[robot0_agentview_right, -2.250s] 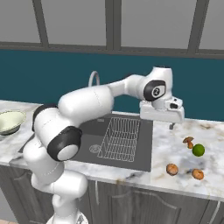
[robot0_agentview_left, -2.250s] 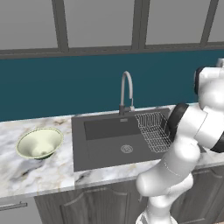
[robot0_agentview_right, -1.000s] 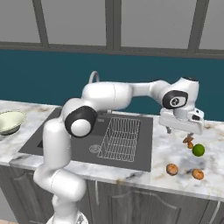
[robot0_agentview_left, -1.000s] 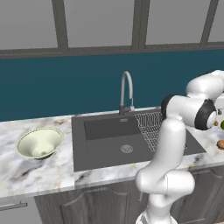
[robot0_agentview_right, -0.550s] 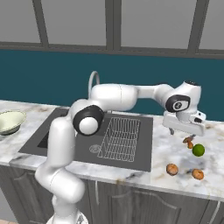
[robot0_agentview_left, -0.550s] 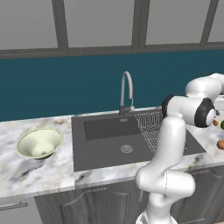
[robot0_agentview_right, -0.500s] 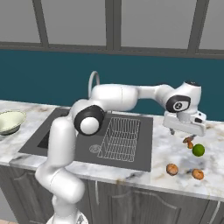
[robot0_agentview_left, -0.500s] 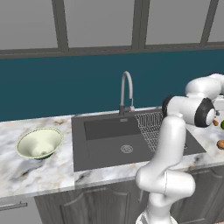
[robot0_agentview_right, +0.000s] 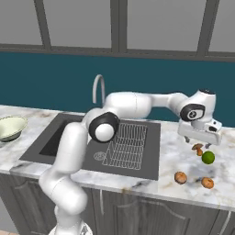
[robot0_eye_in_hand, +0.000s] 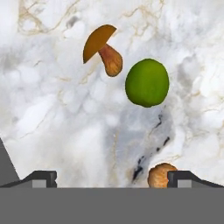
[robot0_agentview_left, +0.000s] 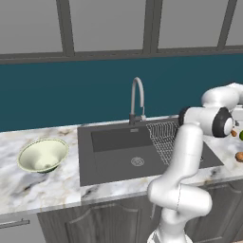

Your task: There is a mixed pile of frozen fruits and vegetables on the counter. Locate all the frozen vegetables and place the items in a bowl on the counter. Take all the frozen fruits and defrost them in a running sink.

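My gripper hangs open just above the pile on the counter, right of the sink, with nothing between its fingers. In the hand view the open gripper looks down on a brown-orange mushroom piece and a green ball beside it. One round orange fruit lies close to the right fingertip. From the right base camera the mushroom and green ball sit under the hand. Two orange fruits lie nearer the front edge. The pale green bowl stands far left, empty.
A wire rack lies in the right half of the basin, and a curved silver faucet rises behind it. My arm stretches over the sink from left to right. The counter's front edge runs just below the orange pieces.
My gripper swung from over the sink's right edge out to the pile, then sank a little closer to the mushroom and green ball. It stayed open. The pieces have not moved.
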